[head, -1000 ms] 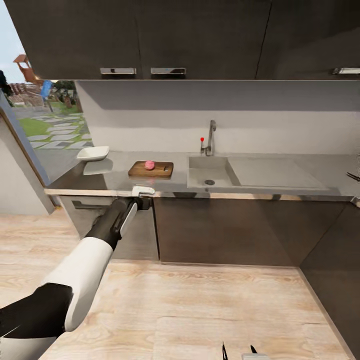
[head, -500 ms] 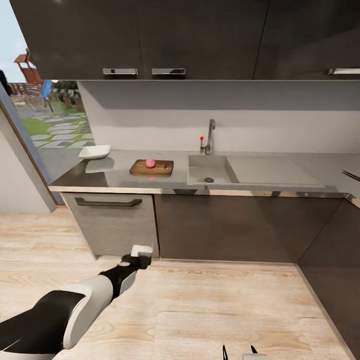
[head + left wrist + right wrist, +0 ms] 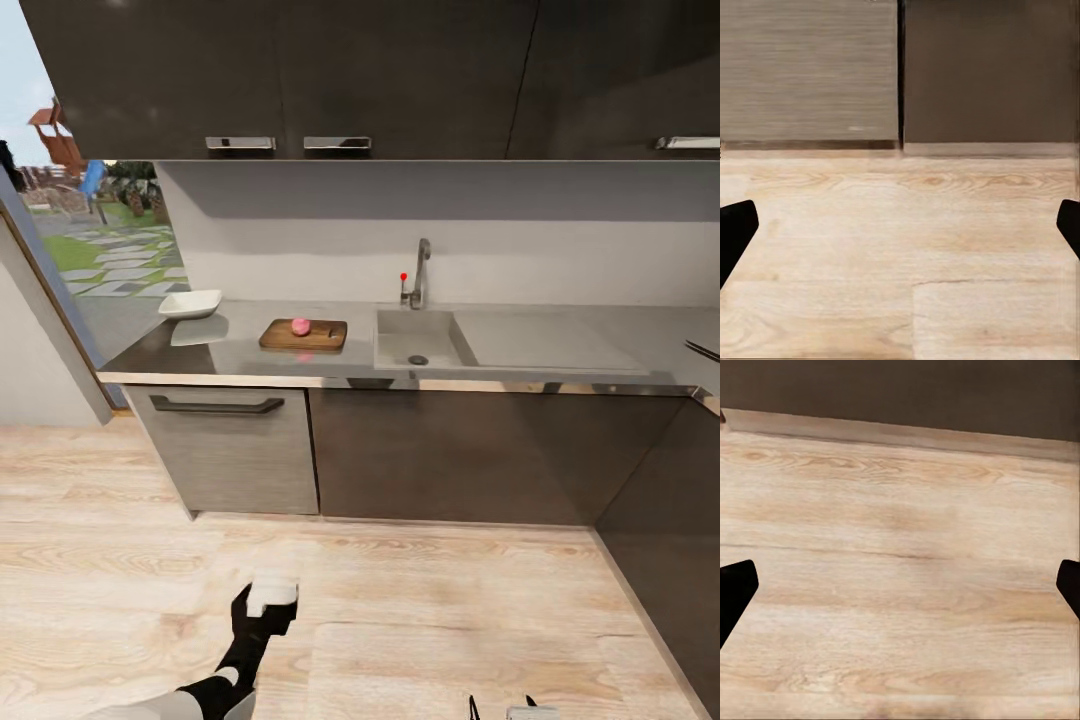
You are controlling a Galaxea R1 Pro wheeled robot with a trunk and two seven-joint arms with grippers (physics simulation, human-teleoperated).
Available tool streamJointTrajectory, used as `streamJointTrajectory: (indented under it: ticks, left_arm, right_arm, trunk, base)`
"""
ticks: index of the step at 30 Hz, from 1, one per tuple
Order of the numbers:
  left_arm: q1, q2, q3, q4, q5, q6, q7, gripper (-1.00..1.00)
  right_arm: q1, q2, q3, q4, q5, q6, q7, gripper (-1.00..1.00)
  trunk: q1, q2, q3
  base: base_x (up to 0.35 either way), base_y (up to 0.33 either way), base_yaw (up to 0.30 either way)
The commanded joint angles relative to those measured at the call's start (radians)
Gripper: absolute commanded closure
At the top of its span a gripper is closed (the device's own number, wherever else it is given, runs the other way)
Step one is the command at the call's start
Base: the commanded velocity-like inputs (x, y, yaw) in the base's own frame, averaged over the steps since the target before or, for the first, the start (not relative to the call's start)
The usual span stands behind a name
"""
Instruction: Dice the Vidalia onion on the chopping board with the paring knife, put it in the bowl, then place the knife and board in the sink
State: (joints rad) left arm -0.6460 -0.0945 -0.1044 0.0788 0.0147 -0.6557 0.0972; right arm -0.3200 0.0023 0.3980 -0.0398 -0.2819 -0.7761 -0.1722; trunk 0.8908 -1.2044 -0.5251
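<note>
The left arm [image 3: 235,668] has a slim black forearm that meets a white shell at the lower end. Its left pincer [image 3: 272,594] carries a boxy white block on a black wrist. Matte black fingertips [image 3: 735,232] taper to blunt wedges; the right pincer [image 3: 505,708] has black prongs on a pale base.

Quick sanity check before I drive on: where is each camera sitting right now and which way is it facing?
Head view: on the robot's head, looking forward and down at the countertop, the sink and the chopping board; the left gripper hangs low.
Left wrist view: near that gripper, facing the floor and cabinet fronts; dark fingertips at the edges.
Right wrist view: near the right gripper, facing floor.
Both wrist views share wood floor and cabinet base.
</note>
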Motion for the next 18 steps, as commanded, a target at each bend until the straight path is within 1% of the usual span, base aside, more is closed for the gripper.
streamJointTrajectory:
  ticks: [1, 2, 3, 4, 7, 8, 9, 12, 14, 18]
  left_arm:
    - [0.015, 0.0, -0.009, 0.004, 0.001, -0.033, 0.009, -1.0]
    - [0.057, 0.002, -0.008, 0.005, 0.001, -0.106, 0.019, -1.0]
    - [0.083, 0.005, -0.008, 0.005, 0.001, -0.15, 0.034, -1.0]
    - [0.131, 0.01, -0.009, 0.005, 0.001, -0.22, 0.072, -1.0]
    - [0.18, 0.015, -0.008, 0.005, 0.0, -0.287, 0.112, -1.0]
    - [0.191, 0.025, -0.008, 0.005, 0.0, -0.301, 0.119, -1.0]
    - [0.199, 0.03, -0.009, 0.006, -0.001, -0.307, 0.122, -1.0]
    - [0.224, 0.038, -0.008, 0.006, -0.001, -0.314, 0.126, -1.0]
    - [0.233, 0.04, -0.009, 0.005, -0.001, -0.312, 0.126, -1.0]
    - [0.236, 0.038, -0.009, 0.004, -0.001, -0.305, 0.129, -1.0]
  right_arm:
    - [-0.001, -0.001, 0.009, -0.006, -0.006, 0.002, -0.004, -1.0]
    - [-0.001, -0.003, 0.009, -0.03, -0.005, 0.011, -0.005, -1.0]
    - [-0.001, -0.006, 0.009, -0.052, -0.004, 0.016, -0.006, -1.0]
    - [-0.001, -0.013, 0.009, -0.102, -0.002, 0.029, -0.008, -1.0]
    - [-0.001, -0.037, 0.009, -0.169, -0.002, 0.074, -0.004, -1.0]
    - [-0.001, -0.05, 0.009, -0.184, -0.004, 0.085, -0.002, -1.0]
    - [-0.001, -0.056, 0.009, -0.189, -0.004, 0.086, 0.0, -1.0]
    - [-0.001, -0.066, 0.01, -0.195, -0.005, 0.081, 0.001, -1.0]
    - [-0.001, -0.074, 0.011, -0.193, -0.004, 0.078, 0.002, -1.0]
    - [-0.001, -0.077, 0.011, -0.191, -0.004, 0.075, 0.0, -1.0]
  trunk:
    - [0.0, -0.001, -0.001]
    - [0.0, -0.001, -0.001]
    - [0.0, -0.001, -0.001]
    - [0.0, -0.001, -0.001]
    - [0.0, -0.001, -0.001]
    - [0.0, -0.001, -0.001]
    - [0.0, -0.001, -0.001]
    - [0.0, -0.001, -0.001]
    - [0.0, -0.001, -0.001]
    - [0.0, -0.001, -0.001]
  base:
    - [0.0, 0.0, 0.0]
    - [0.0, 0.0, 0.0]
    - [0.0, 0.0, 0.0]
    - [0.0, 0.0, 0.0]
    - [0.0, 0.0, 0.0]
    - [0.0, 0.0, 0.0]
    - [0.0, 0.0, 0.0]
    - [0.0, 0.0, 0.0]
    - [0.0, 0.0, 0.0]
    - [0.0, 0.0, 0.0]
